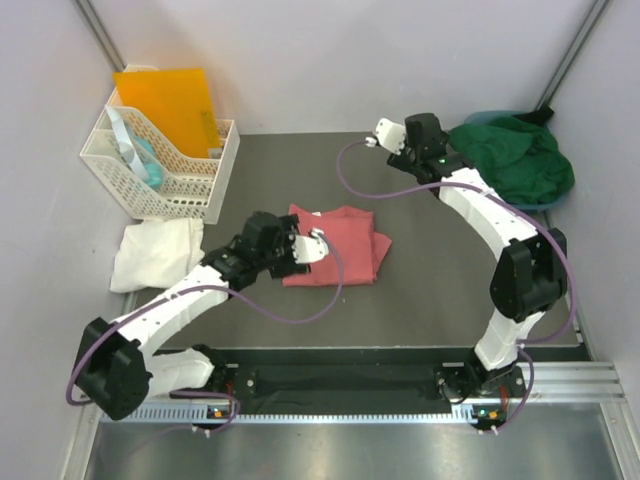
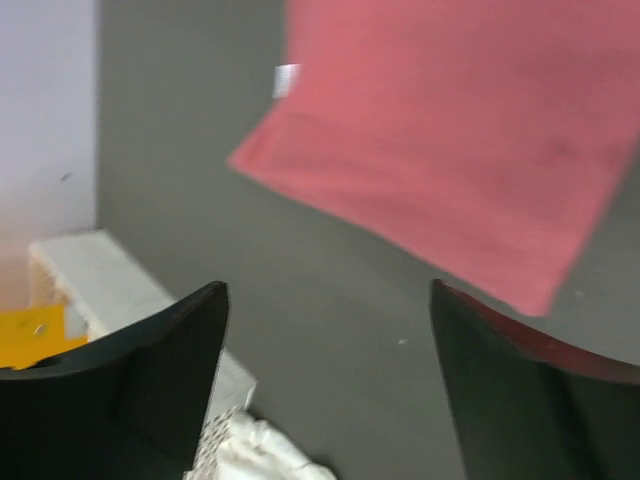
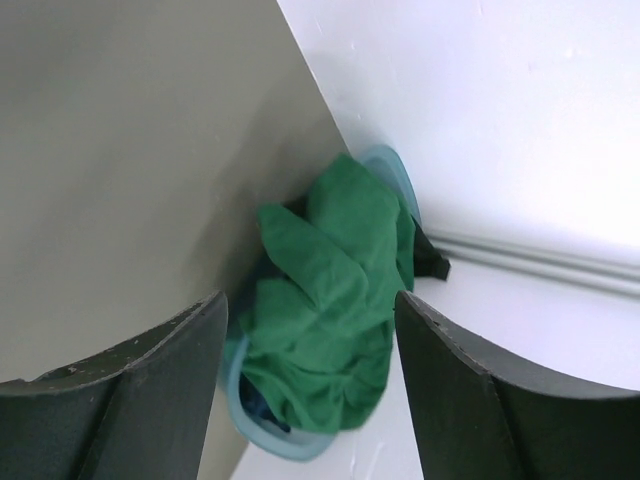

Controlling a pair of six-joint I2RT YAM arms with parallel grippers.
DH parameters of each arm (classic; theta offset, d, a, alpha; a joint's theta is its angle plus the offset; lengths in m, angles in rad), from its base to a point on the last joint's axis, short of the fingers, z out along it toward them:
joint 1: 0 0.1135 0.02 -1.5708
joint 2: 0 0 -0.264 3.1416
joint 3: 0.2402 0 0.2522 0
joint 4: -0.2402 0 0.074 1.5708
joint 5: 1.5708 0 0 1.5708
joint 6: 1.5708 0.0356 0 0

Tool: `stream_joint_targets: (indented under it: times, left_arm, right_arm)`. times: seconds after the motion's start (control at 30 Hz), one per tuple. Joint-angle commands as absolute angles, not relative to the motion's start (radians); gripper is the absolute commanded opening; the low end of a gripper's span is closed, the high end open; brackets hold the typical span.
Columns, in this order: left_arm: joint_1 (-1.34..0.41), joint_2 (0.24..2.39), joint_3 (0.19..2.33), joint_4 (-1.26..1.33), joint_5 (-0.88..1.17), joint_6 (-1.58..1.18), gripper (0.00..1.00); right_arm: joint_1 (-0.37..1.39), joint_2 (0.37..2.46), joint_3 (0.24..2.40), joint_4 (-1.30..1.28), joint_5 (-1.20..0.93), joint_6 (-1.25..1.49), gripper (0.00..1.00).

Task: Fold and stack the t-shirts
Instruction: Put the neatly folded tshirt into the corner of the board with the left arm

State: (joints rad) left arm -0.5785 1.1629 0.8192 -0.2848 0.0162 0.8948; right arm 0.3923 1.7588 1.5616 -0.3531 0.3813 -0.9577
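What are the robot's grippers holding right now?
Nothing. The left gripper is open near the pink shirt, and the right gripper is open, pointing toward the green shirt. No cloth sits between either one's fingers.

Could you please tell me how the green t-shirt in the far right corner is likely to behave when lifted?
The green t-shirt lies crumpled in deep folds, so it will probably hang limp and unfurl when lifted. It looks like thin cloth, likely light. Heaped over the blue tub, a pinch may catch only one layer, the rest dragging.
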Motion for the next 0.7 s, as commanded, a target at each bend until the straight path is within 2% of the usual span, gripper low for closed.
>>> stream_joint_targets:
  times: [0.0, 0.03, 0.3, 0.53, 0.67]
  left_arm:
    - [-0.641, 1.186, 0.749, -0.204, 0.014, 0.848, 0.96]
    - [-0.666, 1.193, 0.738, -0.196, 0.009, 0.841, 0.99]
    - [-0.843, 1.359, 0.753, -0.121, -0.152, 0.643, 0.99]
    - [-0.966, 1.379, 0.776, -0.123, -0.193, 0.56, 0.99]
    - [-1.005, 1.41, 0.712, 0.022, -0.258, 0.552, 0.99]
  right_arm:
    - [0.351, 1.675, 1.563, -0.4, 0.448, -0.969, 0.68]
    - [0.345, 1.671, 1.565, -0.403, 0.456, -0.98, 0.68]
    - [0.327, 1.655, 1.578, -0.394, 0.488, -1.02, 0.69]
    - [0.33, 1.638, 1.563, -0.413, 0.495, -1.031, 0.68]
    - [0.328, 1.64, 1.563, -0.413, 0.497, -1.022, 0.69]
